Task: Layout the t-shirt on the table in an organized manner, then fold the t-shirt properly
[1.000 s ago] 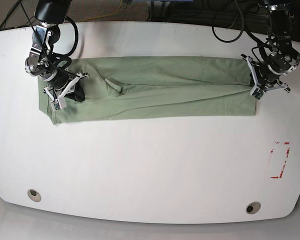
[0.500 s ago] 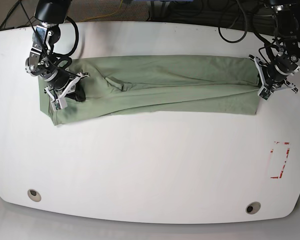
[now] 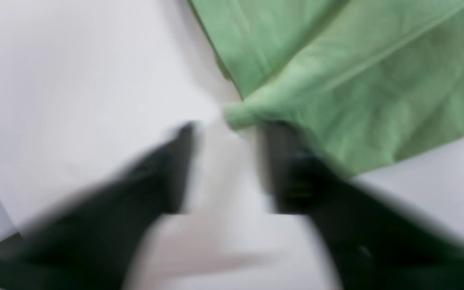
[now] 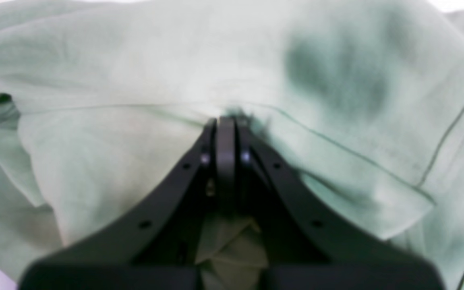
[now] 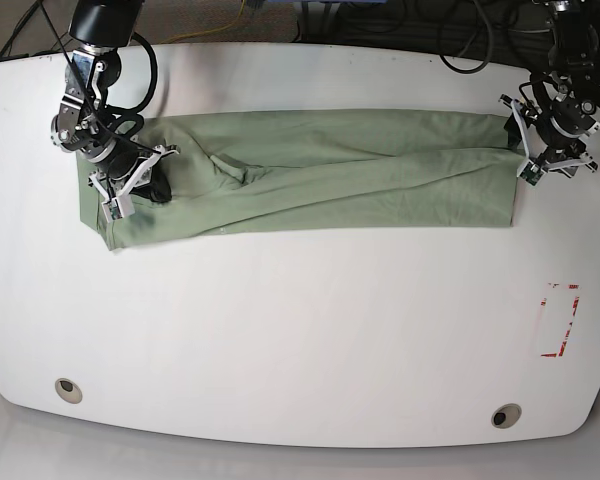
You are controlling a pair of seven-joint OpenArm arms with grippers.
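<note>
T-shirt: the pale sage-green short-sleeved cloth t-shirt [image 5: 310,175] lies on the far half of the large white smooth table [image 5: 300,330], as a long band running left to right, well short of the near edge.

Lie of the cloth: it looks already doubled lengthways; a long crease runs along the band and a small pucker sits left of the middle. The near edge is uneven, dipping lower at the left end.

Right gripper: the right gripper [image 5: 130,185], at the band's left end in the base view, is pinched tight on a ridge of the shirt [image 4: 232,60]; its wrist view shows the black jaws together with fabric bunched at their tips [image 4: 226,121].

Left gripper: the left gripper [image 5: 542,160], at the band's right end, has its jaws apart. In its blurred wrist view the rolled corner of the shirt [image 3: 336,80] lies just beside one finger [image 3: 284,161], with bare table in the gap [image 3: 226,165]; it holds nothing.

Done, as I judge it: the spreading out and a first lengthways fold.

Left to do: the band wants smoothing and squaring, then folding across its length into a compact packet; none of those cross folds shows yet.

Other marks: red tape [image 5: 560,320] near the right edge and two round grey grommets [image 5: 68,389] [image 5: 504,415] along the near edge, all well apart from the shirt.
</note>
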